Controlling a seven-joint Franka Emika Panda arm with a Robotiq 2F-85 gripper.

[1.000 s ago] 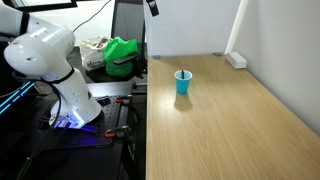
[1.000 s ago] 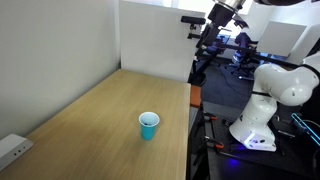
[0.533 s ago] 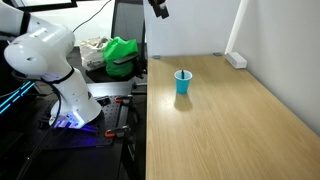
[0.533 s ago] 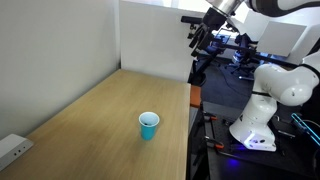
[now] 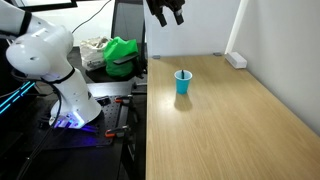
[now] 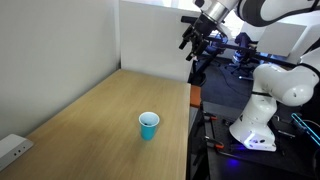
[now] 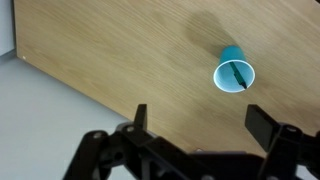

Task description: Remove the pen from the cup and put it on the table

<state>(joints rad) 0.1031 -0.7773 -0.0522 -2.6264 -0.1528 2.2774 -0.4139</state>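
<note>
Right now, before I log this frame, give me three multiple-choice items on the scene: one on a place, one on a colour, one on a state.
1. Where is the pen?
A. inside the cup
B. on the floor
C. in the robot's grasp

2. What colour is the cup?
A. red
B. white
C. turquoise

3. How is the gripper?
A. shut on the pen
B. open, well above the table, holding nothing
C. resting on the cup's rim

Answers:
1 A: the wrist view shows a dark pen within the cup's rim.
2 C: both exterior views and the wrist view show it turquoise.
3 B: the wrist view shows its fingers spread apart with only bare wood between them, and in an exterior view it hangs high over the table's far edge.
</note>
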